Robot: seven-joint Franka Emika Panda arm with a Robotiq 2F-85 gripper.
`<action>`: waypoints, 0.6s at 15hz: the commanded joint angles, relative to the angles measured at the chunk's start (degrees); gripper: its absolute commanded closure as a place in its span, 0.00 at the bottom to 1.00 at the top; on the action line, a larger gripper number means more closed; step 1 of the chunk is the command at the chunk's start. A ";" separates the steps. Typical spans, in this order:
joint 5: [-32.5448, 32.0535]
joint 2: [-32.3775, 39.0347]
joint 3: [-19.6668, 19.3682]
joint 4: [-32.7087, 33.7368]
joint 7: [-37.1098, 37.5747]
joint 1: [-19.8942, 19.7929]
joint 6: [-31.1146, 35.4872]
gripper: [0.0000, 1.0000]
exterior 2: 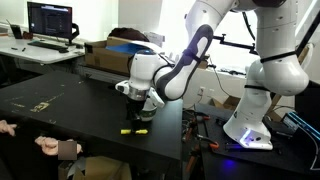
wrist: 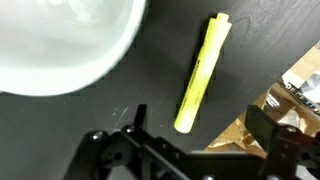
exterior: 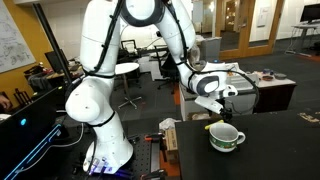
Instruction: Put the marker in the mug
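Observation:
The yellow marker (wrist: 203, 72) lies flat on the black table, just right of the white mug (wrist: 60, 40), whose rim fills the top left of the wrist view. My gripper (wrist: 200, 125) hangs open above the marker's near end, with one finger on each side of it and nothing held. In an exterior view the mug (exterior: 226, 137) stands upright on the table, below and right of the gripper (exterior: 212, 100). In an exterior view the marker (exterior 2: 133, 130) lies near the table's edge under the gripper (exterior 2: 140, 106).
The table's edge (wrist: 240, 125) runs close to the marker, with brown floor clutter beyond it. A cardboard box (exterior 2: 100, 52) and a monitor (exterior 2: 50, 20) stand at the back. A person's hands are by the table's front edge.

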 commanded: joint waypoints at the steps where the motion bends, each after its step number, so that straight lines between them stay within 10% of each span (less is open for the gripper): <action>1: 1.11 0.21 1.08 -0.25 -0.06 -0.74 0.95 0.00; 9: 3.10 0.73 2.78 0.82 -1.05 -2.43 -0.99 0.00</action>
